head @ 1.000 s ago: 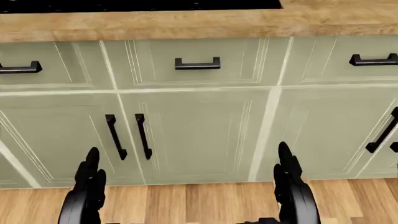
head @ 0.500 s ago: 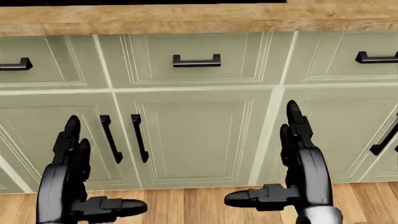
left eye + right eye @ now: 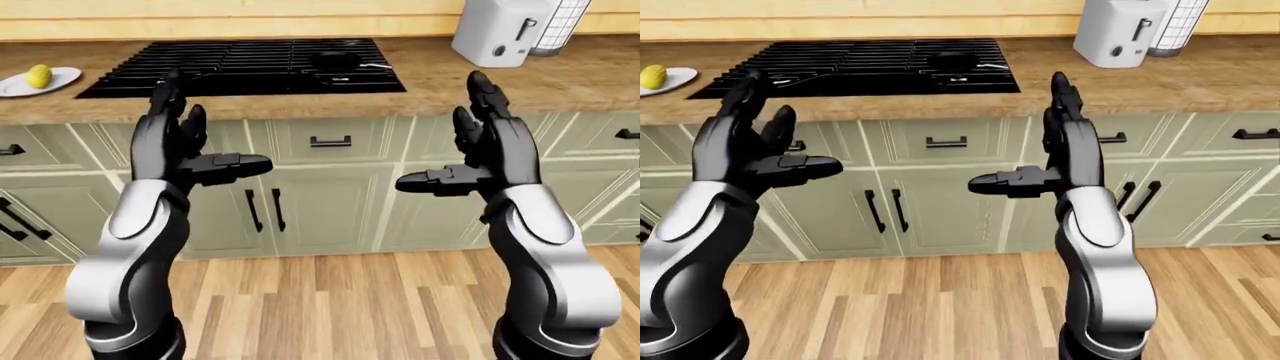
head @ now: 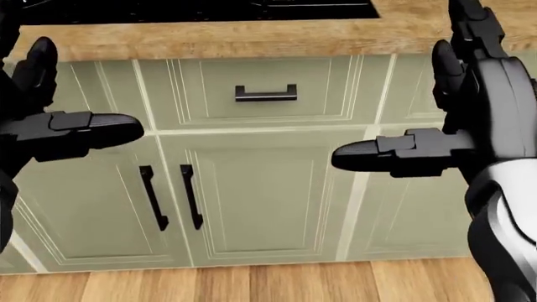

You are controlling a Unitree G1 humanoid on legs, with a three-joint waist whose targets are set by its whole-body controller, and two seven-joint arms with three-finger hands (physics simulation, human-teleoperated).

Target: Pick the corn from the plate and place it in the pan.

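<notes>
Both hands up w/ fingers spread apart, thumbs pointing inward toward each other, nothing held. Left hand (image 3: 185, 146) and right hand (image 3: 480, 154) sit level, well apart, hovering near side of the bench (image 3: 430, 94), over the green cabinets (image 3: 320, 195).

Corn (image 3: 38, 75) is far left on the bench, lying on a white plate (image 3: 62, 77). It shows as a small yellow lump; long axis and pointing direction too small to tell.

Pan (image 3: 335, 60) sits on the black stove (image 3: 240, 67), right-of-centre on the grates, handle pointing right. Well apart from the corn.

Far right on the bench: white toaster (image 3: 500, 30), wire rack (image 3: 558, 26) just beside it. Wood floor (image 3: 330, 300) below.
</notes>
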